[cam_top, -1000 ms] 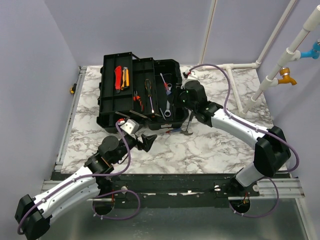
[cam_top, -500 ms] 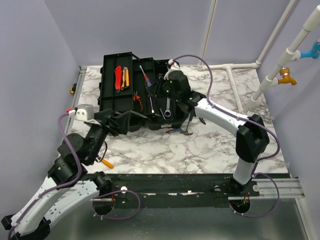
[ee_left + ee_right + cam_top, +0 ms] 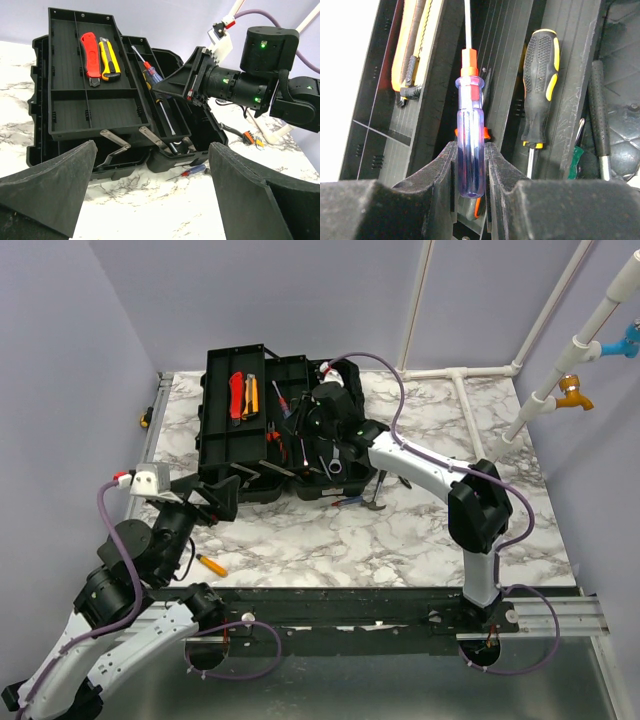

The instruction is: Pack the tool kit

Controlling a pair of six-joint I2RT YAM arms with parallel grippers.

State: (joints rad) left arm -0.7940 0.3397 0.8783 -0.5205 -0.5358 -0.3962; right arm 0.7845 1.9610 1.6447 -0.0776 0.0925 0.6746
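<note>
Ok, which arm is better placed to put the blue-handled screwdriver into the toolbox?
Right: the right gripper grips the screwdriver over the toolbox, while the left gripper hangs open and empty in front of it.

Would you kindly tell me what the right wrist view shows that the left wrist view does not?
Only the right wrist view shows, close up, the right end effector shut on the translucent blue-handled screwdriver, its fingers pressing both sides of the handle. Only the left wrist view shows the left end effector open and empty, the white marble tabletop, and a small red-and-blue screwdriver lying on it in front of the box. Both show the held screwdriver above the trays of the black plastic toolbox.
</note>
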